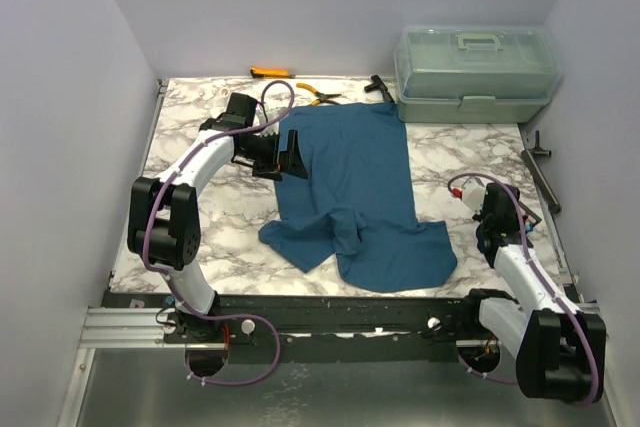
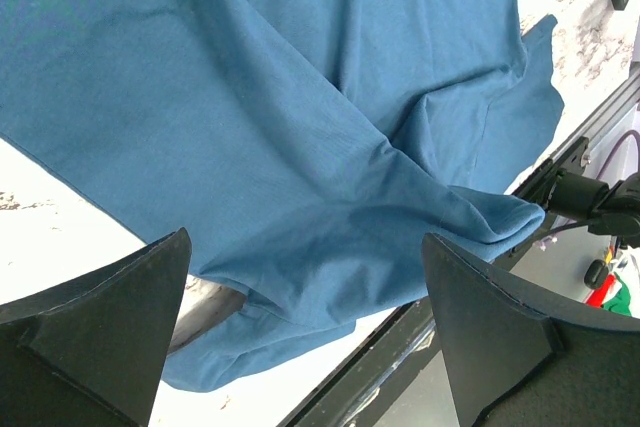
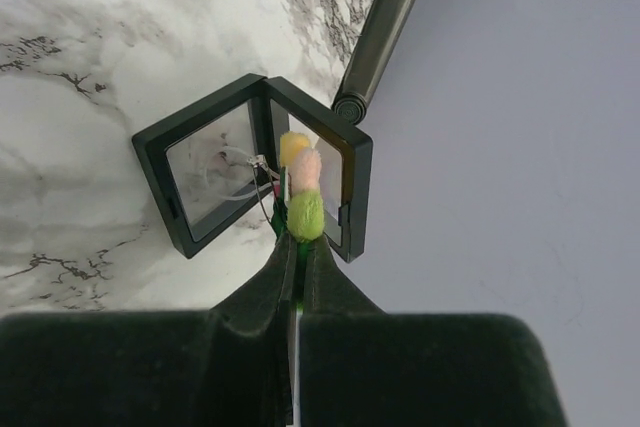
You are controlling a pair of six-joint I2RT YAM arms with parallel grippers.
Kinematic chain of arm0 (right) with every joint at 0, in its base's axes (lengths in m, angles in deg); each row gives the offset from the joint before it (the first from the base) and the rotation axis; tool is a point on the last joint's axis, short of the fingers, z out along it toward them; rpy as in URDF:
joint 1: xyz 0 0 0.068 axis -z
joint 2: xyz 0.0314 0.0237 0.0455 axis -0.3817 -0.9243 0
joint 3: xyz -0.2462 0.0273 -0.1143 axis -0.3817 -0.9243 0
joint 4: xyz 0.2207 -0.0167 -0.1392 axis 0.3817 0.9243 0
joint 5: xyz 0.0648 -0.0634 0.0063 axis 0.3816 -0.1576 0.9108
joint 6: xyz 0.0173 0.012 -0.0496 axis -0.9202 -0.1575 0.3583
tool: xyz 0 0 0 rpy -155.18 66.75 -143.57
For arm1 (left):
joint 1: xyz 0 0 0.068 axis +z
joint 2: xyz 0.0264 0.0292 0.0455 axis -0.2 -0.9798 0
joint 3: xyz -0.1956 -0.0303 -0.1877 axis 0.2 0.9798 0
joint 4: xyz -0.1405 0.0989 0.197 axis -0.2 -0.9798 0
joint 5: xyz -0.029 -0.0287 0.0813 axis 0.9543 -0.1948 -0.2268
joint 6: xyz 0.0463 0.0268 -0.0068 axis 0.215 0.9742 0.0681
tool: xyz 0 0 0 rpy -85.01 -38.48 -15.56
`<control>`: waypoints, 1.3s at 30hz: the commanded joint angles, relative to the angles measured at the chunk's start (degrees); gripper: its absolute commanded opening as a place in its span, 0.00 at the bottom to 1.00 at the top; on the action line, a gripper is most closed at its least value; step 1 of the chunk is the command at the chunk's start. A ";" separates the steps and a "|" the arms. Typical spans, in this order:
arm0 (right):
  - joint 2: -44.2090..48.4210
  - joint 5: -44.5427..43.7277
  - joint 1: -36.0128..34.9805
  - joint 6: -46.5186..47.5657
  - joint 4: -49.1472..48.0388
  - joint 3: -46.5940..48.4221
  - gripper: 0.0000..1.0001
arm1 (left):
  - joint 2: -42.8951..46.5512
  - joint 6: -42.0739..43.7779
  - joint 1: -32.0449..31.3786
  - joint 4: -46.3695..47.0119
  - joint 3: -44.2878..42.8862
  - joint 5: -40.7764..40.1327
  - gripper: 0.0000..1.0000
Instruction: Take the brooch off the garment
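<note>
The teal-blue garment [image 1: 360, 187] lies rumpled on the marble table and fills the left wrist view [image 2: 300, 97]. My left gripper [image 1: 290, 157] is open and empty, hovering over the garment's left edge, its jaws [image 2: 305, 237] spread wide above the cloth. My right gripper [image 1: 490, 209] is at the table's right side, away from the garment. It is shut on the brooch [image 3: 303, 187], a small cluster of yellow, pink and green beads with a wire pin, held just above an open black hinged case [image 3: 150, 147]. The brooch is hidden in the top view.
A clear green-grey toolbox [image 1: 475, 72] stands at the back right. Pliers [image 1: 322, 97], an orange-handled tool [image 1: 270, 73] and a black tool [image 1: 380, 87] lie along the back edge. A dark metal bar [image 1: 540, 172] runs along the right edge [image 3: 385, 27].
</note>
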 commanded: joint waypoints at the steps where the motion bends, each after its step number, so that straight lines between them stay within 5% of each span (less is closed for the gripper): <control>1: -1.33 2.15 0.83 4.30 -7.28 -2.43 0.01 | -0.12 0.94 -0.23 -0.50 -1.14 -0.90 0.99; 25: -10.68 0.32 2.01 12.11 -24.92 -8.89 0.03 | -1.37 1.20 -0.32 -0.85 -1.62 -0.96 0.99; 39: -7.59 2.09 2.12 10.00 -15.23 -7.29 0.39 | -2.44 1.56 -0.41 -0.85 -2.24 -1.76 0.99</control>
